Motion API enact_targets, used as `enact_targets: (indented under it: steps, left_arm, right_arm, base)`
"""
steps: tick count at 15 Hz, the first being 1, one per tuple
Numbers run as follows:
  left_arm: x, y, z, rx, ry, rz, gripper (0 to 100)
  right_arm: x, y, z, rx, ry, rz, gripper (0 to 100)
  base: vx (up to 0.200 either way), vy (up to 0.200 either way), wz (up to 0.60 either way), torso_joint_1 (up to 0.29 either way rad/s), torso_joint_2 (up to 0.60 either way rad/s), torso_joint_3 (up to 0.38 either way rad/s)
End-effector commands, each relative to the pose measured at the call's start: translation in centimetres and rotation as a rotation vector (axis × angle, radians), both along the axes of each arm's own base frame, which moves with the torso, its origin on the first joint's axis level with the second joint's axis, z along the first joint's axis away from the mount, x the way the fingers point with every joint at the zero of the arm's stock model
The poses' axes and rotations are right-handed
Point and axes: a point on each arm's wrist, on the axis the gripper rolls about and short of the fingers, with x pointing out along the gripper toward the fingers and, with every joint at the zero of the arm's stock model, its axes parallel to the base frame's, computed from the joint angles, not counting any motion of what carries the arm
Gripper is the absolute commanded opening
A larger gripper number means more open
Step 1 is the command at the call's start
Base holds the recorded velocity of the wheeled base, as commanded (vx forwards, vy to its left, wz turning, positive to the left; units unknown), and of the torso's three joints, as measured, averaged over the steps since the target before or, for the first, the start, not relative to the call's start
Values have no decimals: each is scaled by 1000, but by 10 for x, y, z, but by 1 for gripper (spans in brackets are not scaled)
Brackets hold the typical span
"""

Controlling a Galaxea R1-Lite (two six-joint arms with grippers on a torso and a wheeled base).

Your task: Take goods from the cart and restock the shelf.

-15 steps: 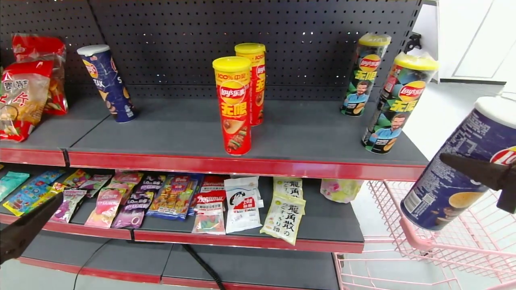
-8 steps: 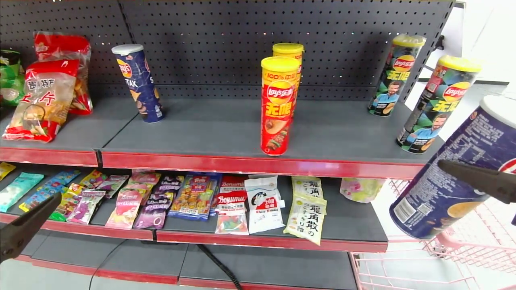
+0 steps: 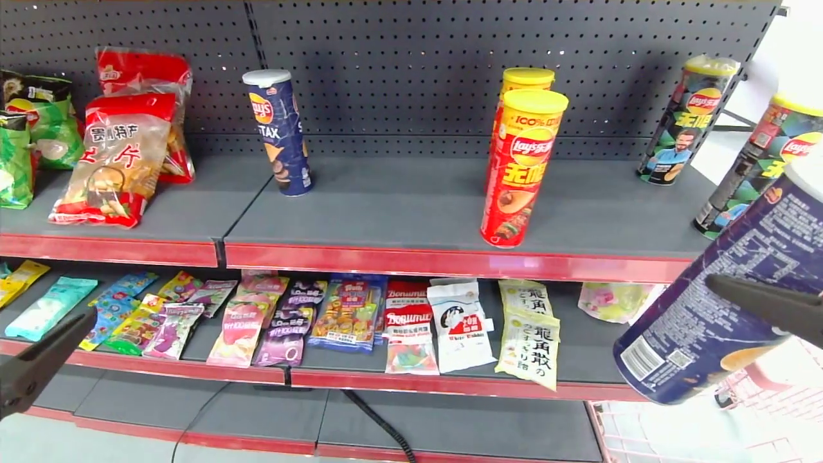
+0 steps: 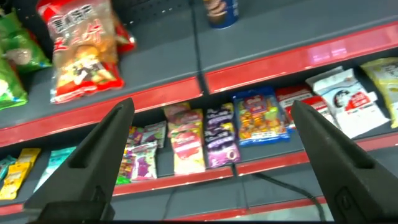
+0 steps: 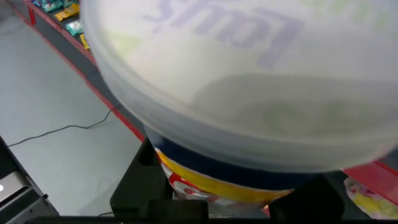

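Cans of chips stand upright along the upper shelf, a dark grey board with a red front edge under a black pegboard. A shelved blue can with a white lid is left of the middle. Right of the middle the front red can stands near the edge, with the back red can just behind it, both yellow-lidded. Toward the right end the far dark can stands close to the pegboard and the near dark can closer to the front. Red snack bags and green bags lie at the left end. The right hand is clamped on the held blue can, which hangs tilted in the air off the right end of the upper shelf, in front of the near dark can, with its white lid uppermost. One black finger lies across its side. The pink cart shows just below it. The left hand hangs low on the left, before the lower shelf, its two fingers spread wide with nothing between them. Flat sweet packets lie in rows on the lower shelf, and a black cable runs over the bottom board.
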Motion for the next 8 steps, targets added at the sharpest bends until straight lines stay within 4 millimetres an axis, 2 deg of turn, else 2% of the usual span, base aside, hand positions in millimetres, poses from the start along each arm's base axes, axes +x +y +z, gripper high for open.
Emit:
enact_targets:
  steps: [1, 8]
  left_arm:
    - [0, 0, 0, 0, -2, 0, 100]
    - [0, 0, 0, 2, 1, 0, 100]
  right_arm:
    - [-1, 1, -1, -2, 2, 14, 0]
    - [-3, 4, -5, -8, 14, 42, 0]
  base:
    - [0, 200, 0, 7, 2, 2]
    - [0, 200, 0, 2, 0, 4]
